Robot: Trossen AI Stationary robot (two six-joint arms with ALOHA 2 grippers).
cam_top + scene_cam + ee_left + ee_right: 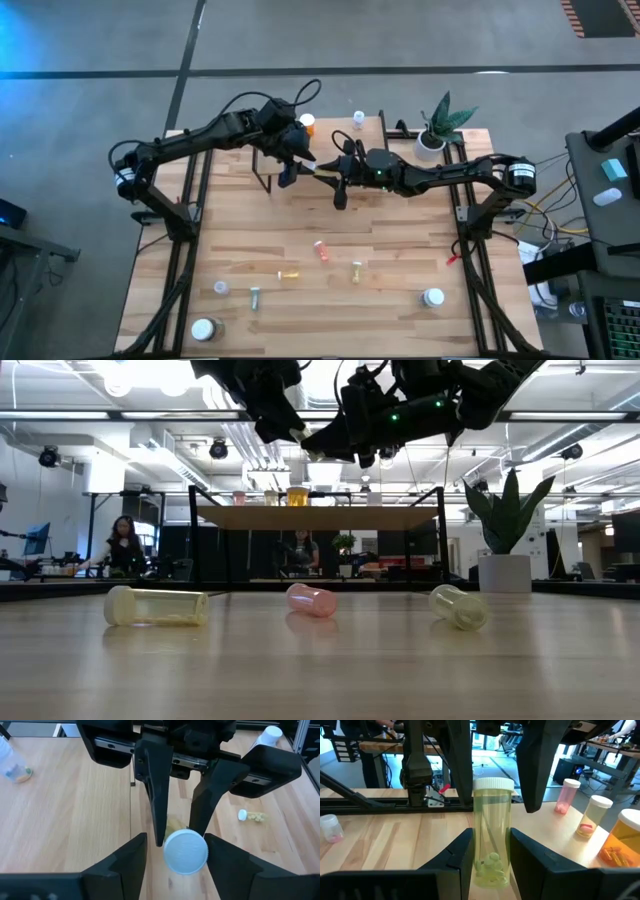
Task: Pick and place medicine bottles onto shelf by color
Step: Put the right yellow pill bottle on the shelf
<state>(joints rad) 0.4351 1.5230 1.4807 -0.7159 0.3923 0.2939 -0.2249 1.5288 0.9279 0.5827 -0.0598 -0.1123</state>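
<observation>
A clear yellow-green bottle (pixel 492 840) with a white cap (pixel 186 851) hangs level in the air between my two grippers, above the shelf (pixel 320 518). My right gripper (pixel 491 855) is shut on its body. My left gripper (pixel 176 865) is open, with its fingers on either side of the cap. In the high view the two grippers meet near the table's far middle, the left gripper (pixel 300 165) beside the right gripper (pixel 330 172). An orange bottle (pixel 307 122) and a white-capped one (pixel 358 118) stand on the shelf. My right gripper pinches the bottle's body (pixel 479 851) between its two fingers, toward the bottom end. The fingers come level from the table's right and lie along the bottle. The bottle is lifted clear, its cap pointing at my left gripper. I cannot tell whether my left gripper's fingers touch the cap.
Several bottles lie or stand on the near half of the table: a pink one (pixel 321 250), yellow ones (pixel 289 273) (pixel 356 270), a green one (pixel 254 296), and white-capped ones (pixel 204 329) (pixel 433 297). A potted plant (pixel 440 125) stands at the far right.
</observation>
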